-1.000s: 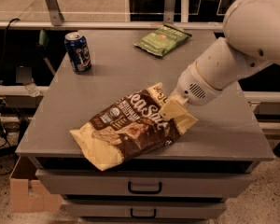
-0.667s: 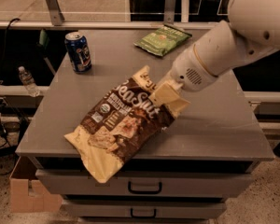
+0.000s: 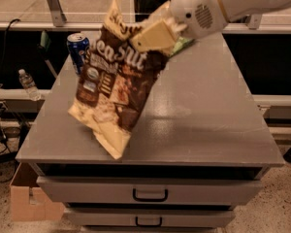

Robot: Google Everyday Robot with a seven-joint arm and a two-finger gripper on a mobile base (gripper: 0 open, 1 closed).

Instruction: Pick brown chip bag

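Our tool point(image 3: 146, 39) is clamped on the upper part of the brown chip bag point(image 3: 117, 89). One cream finger point(image 3: 155, 33) presses flat across the front, just beside the white lettering. The opposing finger sits behind the bag, so we cannot see it.

The bag hangs below the tool and to its left in the view. It is tilted because it is pinched near one end and its own weight swings the rest downward. Its cream lower end is well below the tool, over the front part of the desk point(image 3: 208, 125). We judge it lifted clear, though we cannot be sure the tip is off the surface. The pick looks essentially made.

Just behind the tool a sliver of the green chip bag point(image 3: 182, 44) shows, and the tool covers the rest of it. Further to the tool's left, the blue can point(image 3: 77, 50) stands on the desk with the hanging bag overlapping its edge. The arm point(image 3: 233, 4) is cut off at the top of the view.
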